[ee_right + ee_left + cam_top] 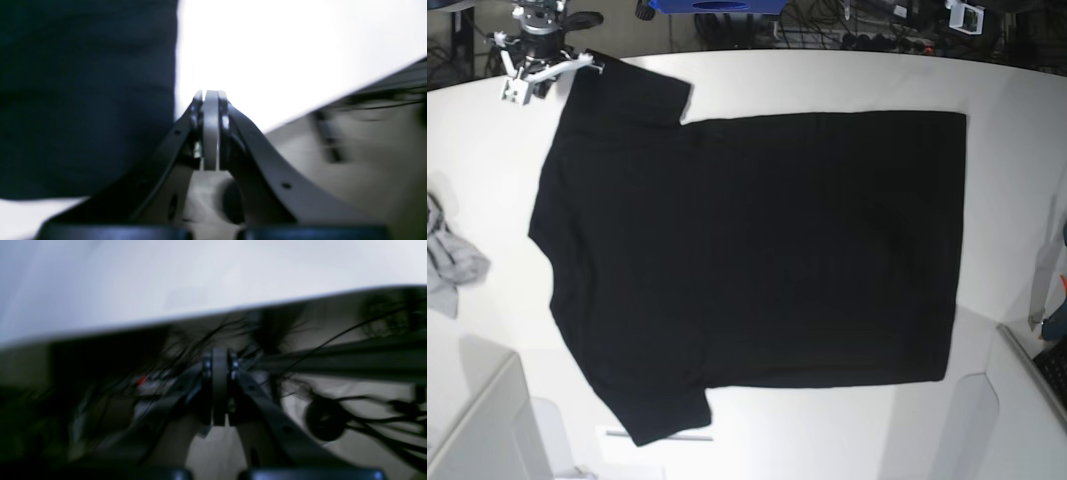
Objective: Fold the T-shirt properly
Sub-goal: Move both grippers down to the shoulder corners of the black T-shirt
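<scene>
Left gripper (219, 390) badly smeared, jaws pressed together on nothing, aimed past the white table (200, 280) edge at tangled cables (367, 420). Right gripper (210, 133) likewise closed and empty, blurred, beside the T-shirt (86, 100) edge, high over the table. In the base view, T-shirt (757, 250) spread flat, plain black, mid-table; grey cloth (447, 265) cut off at the edge.
</scene>
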Tool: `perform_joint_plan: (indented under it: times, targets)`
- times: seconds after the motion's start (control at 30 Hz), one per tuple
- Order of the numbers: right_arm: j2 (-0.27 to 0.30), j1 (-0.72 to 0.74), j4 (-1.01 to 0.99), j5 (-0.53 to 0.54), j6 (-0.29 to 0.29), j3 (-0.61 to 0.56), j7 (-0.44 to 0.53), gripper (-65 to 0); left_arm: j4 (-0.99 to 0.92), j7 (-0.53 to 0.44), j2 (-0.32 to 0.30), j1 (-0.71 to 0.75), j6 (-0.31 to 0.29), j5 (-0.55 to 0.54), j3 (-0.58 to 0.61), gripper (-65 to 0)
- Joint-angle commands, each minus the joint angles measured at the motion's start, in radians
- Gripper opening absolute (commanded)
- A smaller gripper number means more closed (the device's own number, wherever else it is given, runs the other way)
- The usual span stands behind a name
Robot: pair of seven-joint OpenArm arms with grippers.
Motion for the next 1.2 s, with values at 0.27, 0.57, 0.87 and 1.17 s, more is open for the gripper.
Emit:
perform_joint_plan:
  times: [0.27,0.57,0.87,1.17]
  targets:
    - [0.013,0.041,0.019,0.187,-0.002,0.002,0.024,-65.0,0.083,-0.013,0.13,-0.016,-0.025,-0.012,-0.186,-65.0]
    - [0.012,0.098,0.019,0.189,0.0,-0.003,0.024,-47.7,0.061,0.041,0.099,-0.099,-0.028,-0.343,-0.297,-33.2]
    - [0.009,0.159,0.012,0.19,0.193,0.002,0.024,-21.8,0.015,0.417,0.139,-0.295,-0.048,-0.492,-0.383,-24.5]
    - [0.012,0.269,-0.087,0.19,0.202,0.008,0.022,-21.8,-0.115,0.512,0.139,-0.387,-0.231,-0.527,-0.462,-32.9]
